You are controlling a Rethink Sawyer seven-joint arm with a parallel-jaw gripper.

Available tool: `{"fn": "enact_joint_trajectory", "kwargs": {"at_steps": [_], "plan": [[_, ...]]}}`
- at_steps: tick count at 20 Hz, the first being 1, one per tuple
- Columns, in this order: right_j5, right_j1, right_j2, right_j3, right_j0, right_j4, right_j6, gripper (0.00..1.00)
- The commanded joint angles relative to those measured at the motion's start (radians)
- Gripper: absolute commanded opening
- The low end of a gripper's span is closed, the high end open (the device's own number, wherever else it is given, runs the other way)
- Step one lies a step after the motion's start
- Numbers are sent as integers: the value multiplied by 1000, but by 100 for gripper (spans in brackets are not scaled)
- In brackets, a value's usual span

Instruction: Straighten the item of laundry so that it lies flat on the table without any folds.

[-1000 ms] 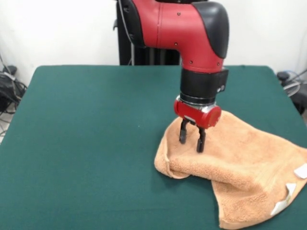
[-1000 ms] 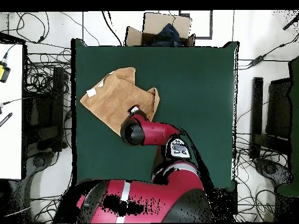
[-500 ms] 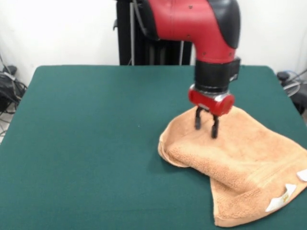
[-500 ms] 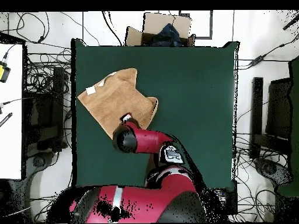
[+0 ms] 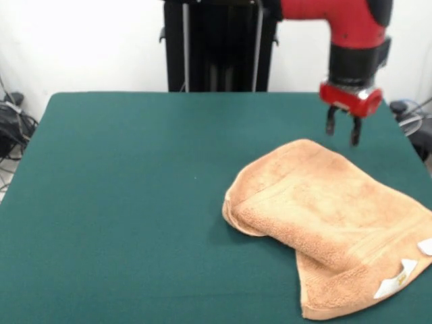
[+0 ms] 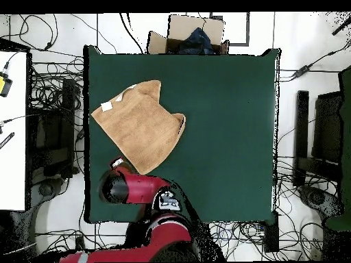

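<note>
- Over the table's [image 5: 121, 202] far right part, the gripper [image 5: 343, 129] hangs in the air above and behind the towel [image 5: 324, 223], touching nothing; its two dark fingers [image 5: 330, 122] stand apart, with nothing between them.
- A second ago that claw was down on the cloth near the left-hand fold, and half a second ago it was already rising over the middle; now it has drawn clear away toward the table's back edge, so whatever hold it had is let go.
- The towel lies at the right of the green top, toward the near edge, reaching the picture's right border in the front view. From above, the towel [image 6: 140, 124] sits close to one side edge of the table [image 6: 226, 137], with the red arm pulled back off it.
- It is not flat: a thick doubled layer shows along the left and near side, with a rounded fold at the left end and a lower flap poking out beneath; the white tags [image 5: 393, 283] sit at the near right corner.
- Since half a second ago the cloth's shape has hardly shifted.
- My reading: the job is unfinished, and another grasp of the folded-over edge would be needed to open it out.
</note>
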Motion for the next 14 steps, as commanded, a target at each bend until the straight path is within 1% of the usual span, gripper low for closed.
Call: {"fn": "enact_joint_trajectory", "kwargs": {"at_steps": [1, 3, 5, 6, 7, 9, 10, 12, 14], "plan": [[55, -88, 164, 195, -8, 141, 308, 100], [51, -93, 170, 207, -20, 150, 288, 100], [75, -94, 115, 180, -2, 158, 240, 100], [99, -91, 68, 145, 15, 162, 202, 100], [109, -76, 48, 117, 9, 158, 173, 100], [149, -60, -20, 46, 33, 161, 124, 100], [170, -51, -39, 9, 36, 159, 103, 100], [196, -42, -68, -44, 42, 154, 79, 100], [235, -33, -120, -106, 73, 153, 71, 100]]}}
